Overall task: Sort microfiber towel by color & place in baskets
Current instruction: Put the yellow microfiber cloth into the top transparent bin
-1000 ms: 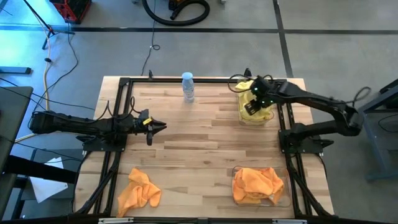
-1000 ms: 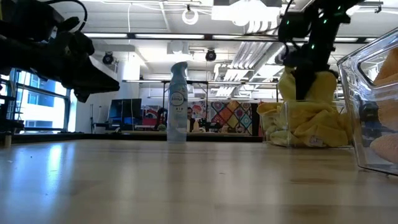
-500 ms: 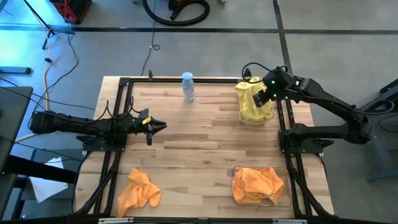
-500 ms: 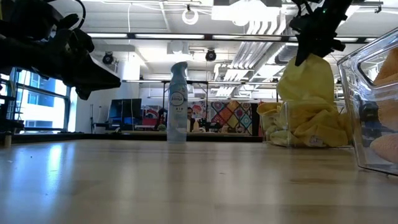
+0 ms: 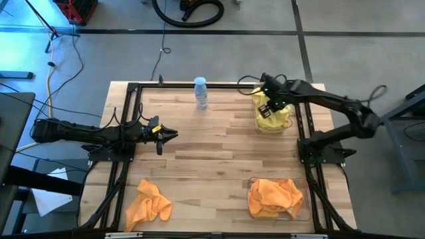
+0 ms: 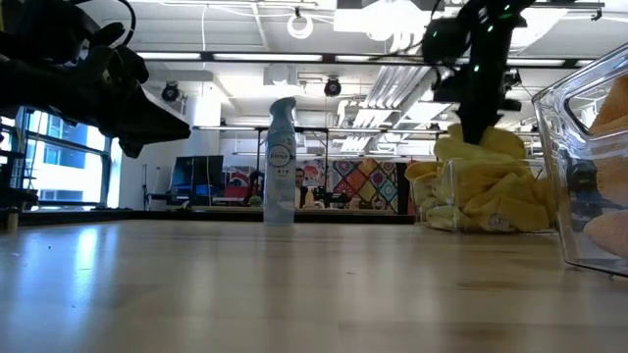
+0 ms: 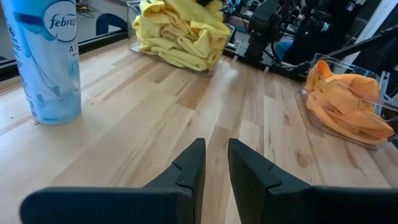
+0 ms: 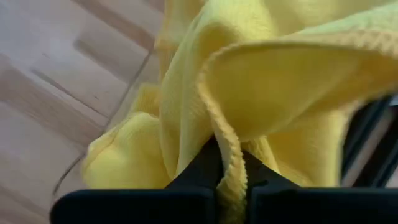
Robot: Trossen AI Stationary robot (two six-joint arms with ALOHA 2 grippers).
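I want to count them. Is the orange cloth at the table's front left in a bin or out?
Out. The orange cloth lies crumpled on the bare table, far from the orange bin.

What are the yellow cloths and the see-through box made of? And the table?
The yellow cloths look like soft, fuzzy microfiber: they bunch into wrinkly folds with a stitched hem. Their basket seems to be clear hard plastic, since the cloths show through its glossy wall. The table looks like pale wood planks, with grain lines and a smooth finish.
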